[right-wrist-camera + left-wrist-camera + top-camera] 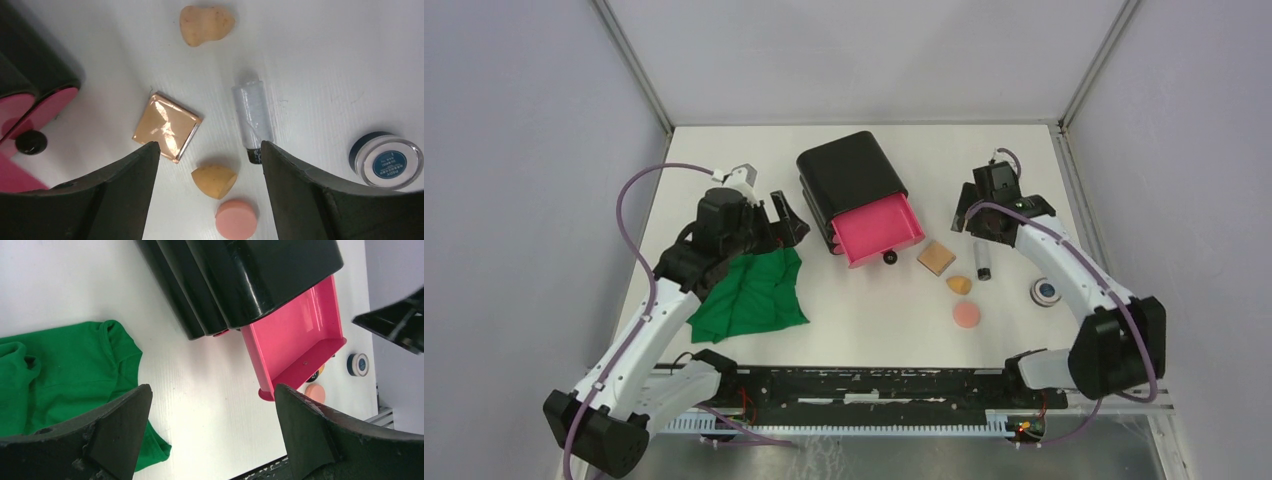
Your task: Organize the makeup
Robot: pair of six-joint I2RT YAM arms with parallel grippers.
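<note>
The makeup lies right of the open pink drawer: a tan square pad, an orange sponge, a pink round puff, a grey-black tube and a white-rimmed compact. My right gripper hovers open and empty above them. The right wrist view shows the pad, sponge, puff, tube, compact and a second sponge. My left gripper is open and empty, left of the drawer.
The black box stands at the table's middle back, its drawer pulled out with a black knob. A green cloth lies under the left arm. In the left wrist view the left gripper is over bare table between cloth and drawer.
</note>
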